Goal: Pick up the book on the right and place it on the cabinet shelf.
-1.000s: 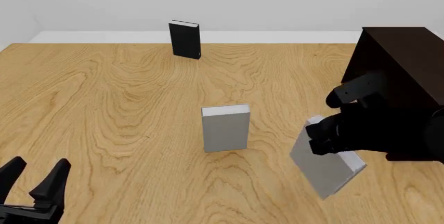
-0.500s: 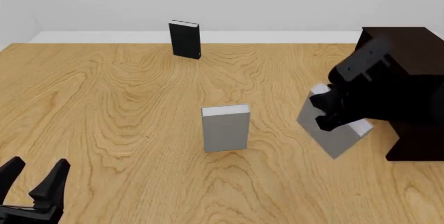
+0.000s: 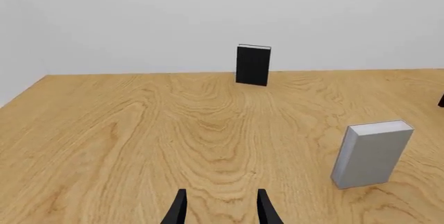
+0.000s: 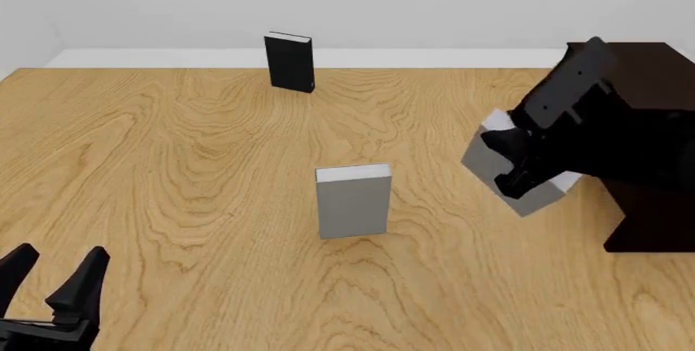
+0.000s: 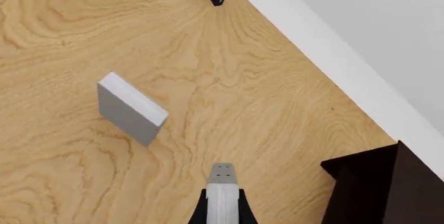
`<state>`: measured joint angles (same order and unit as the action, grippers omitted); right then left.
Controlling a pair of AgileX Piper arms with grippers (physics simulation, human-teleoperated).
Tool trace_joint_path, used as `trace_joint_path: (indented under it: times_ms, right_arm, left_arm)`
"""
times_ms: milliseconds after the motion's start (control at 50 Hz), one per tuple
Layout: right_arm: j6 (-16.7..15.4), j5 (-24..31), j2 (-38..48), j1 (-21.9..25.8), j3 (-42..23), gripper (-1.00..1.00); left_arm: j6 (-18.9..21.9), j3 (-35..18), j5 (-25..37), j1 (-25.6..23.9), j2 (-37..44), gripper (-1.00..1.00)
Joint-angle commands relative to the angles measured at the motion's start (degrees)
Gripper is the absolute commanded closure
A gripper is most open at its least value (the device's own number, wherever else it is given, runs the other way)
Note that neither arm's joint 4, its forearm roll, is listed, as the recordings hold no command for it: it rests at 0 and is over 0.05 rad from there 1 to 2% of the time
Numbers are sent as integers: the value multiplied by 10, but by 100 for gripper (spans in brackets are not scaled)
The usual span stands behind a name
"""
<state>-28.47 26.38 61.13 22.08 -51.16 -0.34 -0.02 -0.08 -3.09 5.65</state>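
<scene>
At the right of the front frame, the right gripper point(image 4: 515, 165) clamps the grey book point(image 4: 486, 158), tilted in the air beside the dark cabinet point(image 4: 652, 90). The left gripper point(image 4: 52, 279), lower left, hangs with jaws apart. The twin grey book point(image 4: 353, 201) stands upright at centre.

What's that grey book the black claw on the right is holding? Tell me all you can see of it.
The book is a plain light-grey hardcover with white page edges, no title showing. The right gripper is clamped across it and holds it tilted in the air, clear of the wooden table, just left of the dark brown cabinet. In the right wrist view only its narrow grey edge shows between the fingers.
</scene>
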Motion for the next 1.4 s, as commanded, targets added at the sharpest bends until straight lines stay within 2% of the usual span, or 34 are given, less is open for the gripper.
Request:
trace_joint_path:
  times_ms: [20, 120, 220, 260, 280, 340, 400, 440, 560, 600, 620, 660, 680, 740, 800, 860, 960, 1000, 1080, 1120, 1160, 1180, 1200, 1240, 1340, 1380, 1400]
  right_arm:
    - [-16, -26, -2, 11, 2, 100]
    - [-47, -47, -14, 2, 18, 100]
    - [-102, -90, -43, -33, 43, 100]
    - [-121, -99, -43, -20, 58, 100]
    - [-115, -106, -51, -34, 56, 100]
    - [-127, -114, -50, -34, 64, 100]
    - [-162, -138, -59, -43, 81, 100]
    - [-168, -147, -63, -46, 85, 100]
    - [-229, -204, -78, -52, 133, 100]
    - [-259, -237, -82, -44, 159, 100]
    - [-261, -241, -82, -44, 162, 100]
    - [-294, -270, -83, -51, 188, 100]
    - [-293, -278, -86, -52, 190, 100]
    - [-311, -296, -79, -42, 207, 100]
    - [-345, -335, -74, -46, 231, 100]
    - [-361, -361, -72, -46, 245, 100]
    - [-411, -421, -56, -46, 285, 100]
    - [-411, -430, -54, -45, 287, 100]
    - [-452, -477, -39, -46, 311, 100]
    - [-457, -482, -35, -47, 310, 100]
    - [-477, -505, -26, -44, 321, 100]
    - [-474, -503, -25, -46, 320, 100]
    - [-495, -530, -16, -47, 332, 100]
    - [-515, -556, -4, -49, 341, 100]
    - [-538, -588, 15, -53, 348, 100]
    - [-559, -614, 30, -50, 355, 100]
    - [-555, -610, 29, -54, 348, 100]
  left_arm:
    - [0, 0, -3, 1, 4, -100]
    - [0, 0, -3, 1, 4, -100]
    - [0, 0, -4, 1, 5, -100]
    - [0, 0, -6, 1, 7, -100]
    - [0, 0, -6, 0, 7, -100]
    - [0, 0, -6, 1, 7, -100]
    - [-1, 0, -5, 1, 8, -100]
    - [0, 0, -5, 0, 8, -100]
    - [1, 0, -7, 0, 10, -100]
    - [1, 0, -7, -1, 11, -100]
    - [1, 0, -7, -1, 11, -100]
    - [1, 0, -7, -1, 11, -100]
    - [1, 0, -7, -1, 11, -100]
    - [1, 0, -8, -1, 12, -100]
    - [1, 0, -10, 0, 13, -100]
    - [1, 0, -11, 0, 14, -100]
    - [2, 0, -8, 0, 12, -100]
    - [2, 0, -11, 0, 14, -100]
    - [2, 0, -7, -1, 10, -100]
    - [2, 0, -7, -1, 10, -100]
    - [2, 0, -9, -1, 12, -100]
    - [3, 0, -9, -2, 13, -100]
    - [2, 0, -11, -1, 14, -100]
    - [3, 0, -11, -2, 14, -100]
    - [2, 0, -11, -1, 14, -100]
    - [1, 0, -12, 0, 14, -100]
    - [3, 0, -14, -2, 17, -100]
